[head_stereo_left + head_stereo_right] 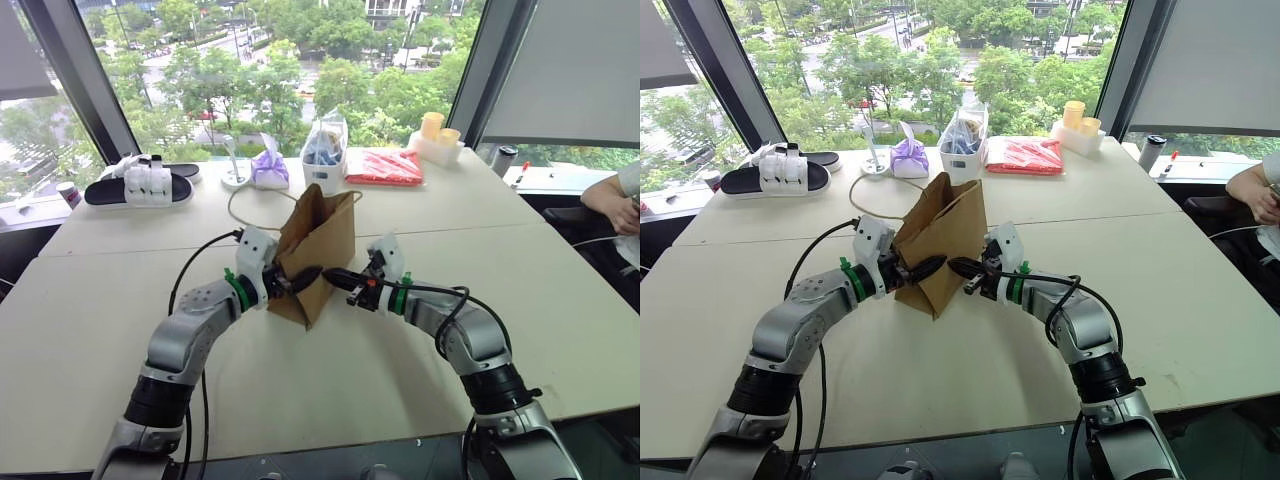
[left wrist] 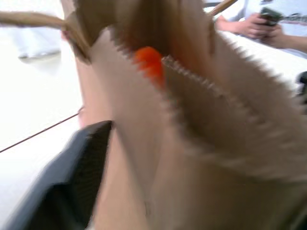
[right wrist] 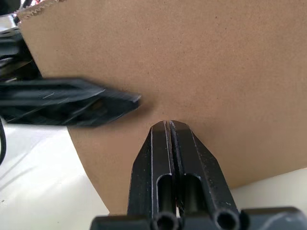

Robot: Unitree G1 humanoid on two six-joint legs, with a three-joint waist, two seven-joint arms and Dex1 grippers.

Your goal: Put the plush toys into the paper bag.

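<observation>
The table point(image 1: 120, 300) is wide and pale, and both grippers work above its middle part. Straight in front of them stands the paper bag point(image 1: 325, 245), brown and tilted, with its open mouth up and one thin cord handle point(image 1: 245, 195) lying in a loop on the table behind it.

The left gripper point(image 1: 300, 278) comes to the bag from the bag's left side. Its fingers point(image 2: 72, 187) are apart, and the near wall of the bag seems to go between them; one finger is outside the paper, the other is hidden by it, so I cannot tell if they press the paper. In the left wrist view the toothed top edge of the bag is just ahead of this gripper, and inside the mouth a small orange patch, the orange plush toy point(image 2: 149, 64), is visible. The green toy I cannot find.

The right gripper point(image 1: 335, 277) comes from the opposite side. Its two fingers point(image 3: 165, 158) are pressed together with nothing between them, and their tips touch or almost touch the flat brown wall of the bag. The tip of the left gripper lies just beside them, on the same wall.

Farther behind the bag, well apart from both grippers, stand a white box with a clear bag point(image 1: 324, 150), a small purple bag point(image 1: 269, 168) and a flat red packet point(image 1: 387, 167). Far to the right of the right gripper, at the table's edge, a person's arm point(image 1: 612, 195) rests.
</observation>
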